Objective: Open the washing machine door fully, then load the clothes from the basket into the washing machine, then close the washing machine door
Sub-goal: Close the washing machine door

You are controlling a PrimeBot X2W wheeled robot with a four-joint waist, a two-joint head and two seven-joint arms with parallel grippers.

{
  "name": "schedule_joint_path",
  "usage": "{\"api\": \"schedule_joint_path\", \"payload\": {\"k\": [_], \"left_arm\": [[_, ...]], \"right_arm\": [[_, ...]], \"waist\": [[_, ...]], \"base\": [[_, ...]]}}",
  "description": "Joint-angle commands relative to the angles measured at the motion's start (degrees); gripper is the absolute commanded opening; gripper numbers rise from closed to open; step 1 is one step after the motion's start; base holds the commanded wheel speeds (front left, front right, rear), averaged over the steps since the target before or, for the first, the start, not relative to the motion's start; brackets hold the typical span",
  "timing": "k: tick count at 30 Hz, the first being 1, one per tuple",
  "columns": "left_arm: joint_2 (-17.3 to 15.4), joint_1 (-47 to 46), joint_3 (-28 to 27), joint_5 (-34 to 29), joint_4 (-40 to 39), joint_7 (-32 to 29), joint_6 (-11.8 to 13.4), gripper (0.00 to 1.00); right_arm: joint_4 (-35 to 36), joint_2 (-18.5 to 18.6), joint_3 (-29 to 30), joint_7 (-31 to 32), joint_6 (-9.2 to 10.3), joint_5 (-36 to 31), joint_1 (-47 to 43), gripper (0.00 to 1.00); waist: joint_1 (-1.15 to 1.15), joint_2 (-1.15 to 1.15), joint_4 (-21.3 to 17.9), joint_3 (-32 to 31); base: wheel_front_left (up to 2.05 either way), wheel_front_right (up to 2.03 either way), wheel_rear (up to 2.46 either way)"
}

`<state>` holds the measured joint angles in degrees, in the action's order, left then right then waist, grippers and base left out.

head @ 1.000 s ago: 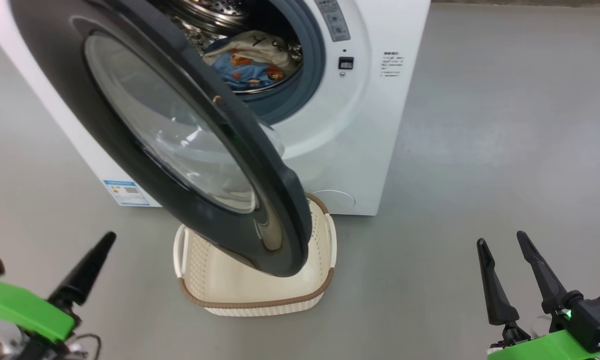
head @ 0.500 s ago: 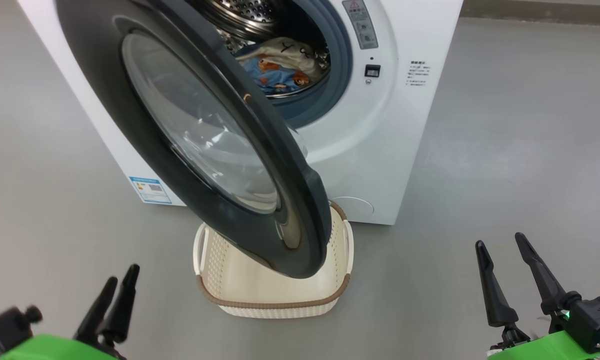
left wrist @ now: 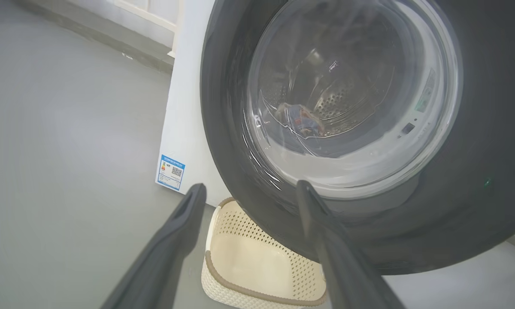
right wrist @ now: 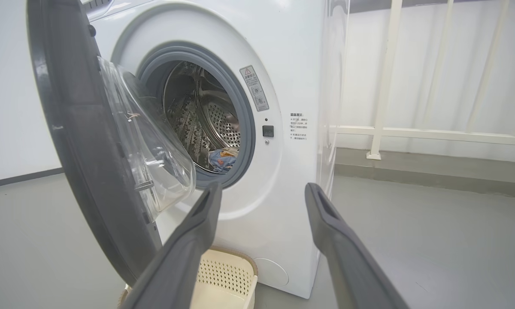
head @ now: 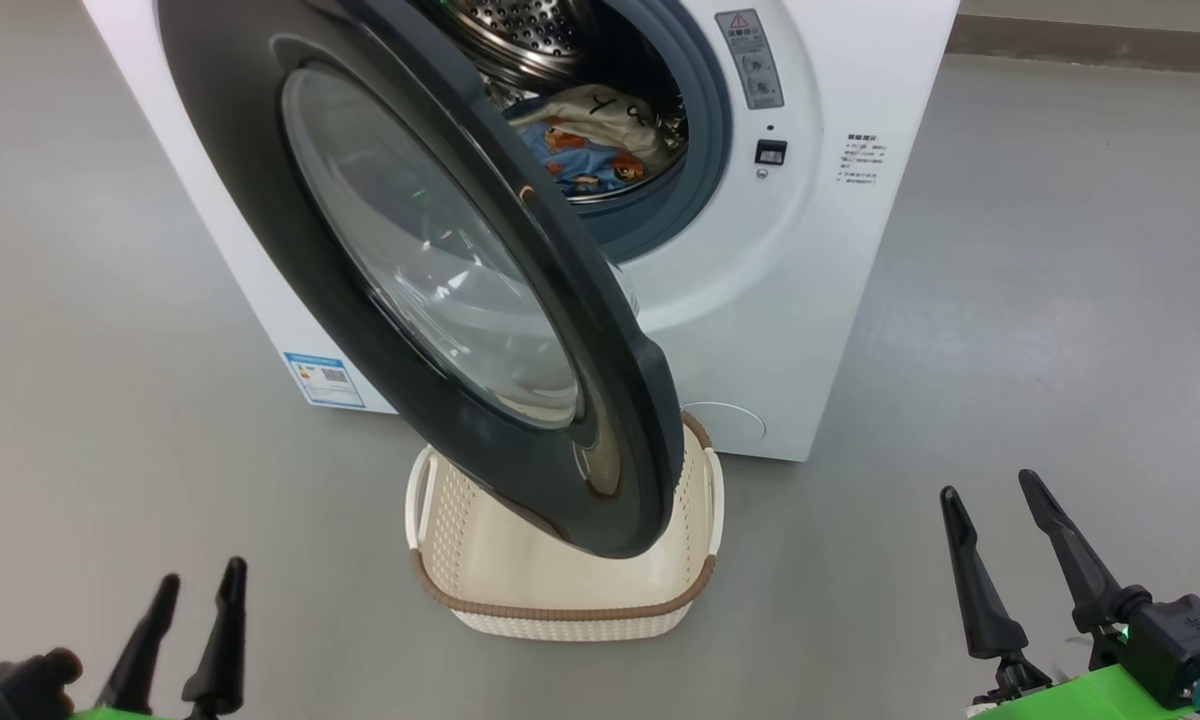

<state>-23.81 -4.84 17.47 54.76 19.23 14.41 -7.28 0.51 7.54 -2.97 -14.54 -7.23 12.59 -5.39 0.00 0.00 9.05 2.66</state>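
Observation:
The white washing machine stands ahead with its washing machine door swung out on the left, half open, its black rim hanging over the basket. Both clothes lie in the steel drum, the cream one on top of the blue one. No garment shows in the cream basket. My left gripper is open at the lower left, well short of the door. My right gripper is open at the lower right, holding nothing. In the left wrist view the door's glass lies beyond my open left gripper.
Grey floor spreads to the left and right of the machine. A blue energy label is on the machine's left side. A white railing and a low kerb run behind the machine on the right.
The head camera has shifted, so the machine sits further right and lower in the picture. My left gripper has drawn back toward the bottom left corner. The right gripper has hardly moved.

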Motion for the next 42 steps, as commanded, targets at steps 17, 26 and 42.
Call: {"api": "schedule_joint_path", "payload": {"k": [17, 26, 42], "left_arm": [[13.58, 6.94, -23.11, -40.41, -7.38, 0.58, -0.21, 1.0], [15.94, 7.78, -24.52, -43.34, -7.72, 0.59, -0.21, 1.0], [16.41, 6.46, -23.6, -42.78, -8.58, 0.59, -0.21, 1.0]], "right_arm": [[0.95, 1.02, -1.31, -0.46, -0.25, 0.21, 1.27, 1.0], [0.96, 1.19, -1.28, -0.46, -0.25, 0.21, 1.63, 1.0], [-4.21, 0.4, -2.94, -0.46, -0.25, 0.7, 7.3, 0.0]], "waist": [[0.0, 0.0, 0.3, -0.4], [0.0, 0.0, 0.47, -0.02], [0.0, 0.0, 2.76, 0.86]], "base": [[0.0, 0.0, 0.0], [0.0, 0.0, 0.0], [0.0, 0.0, 0.0]]}}
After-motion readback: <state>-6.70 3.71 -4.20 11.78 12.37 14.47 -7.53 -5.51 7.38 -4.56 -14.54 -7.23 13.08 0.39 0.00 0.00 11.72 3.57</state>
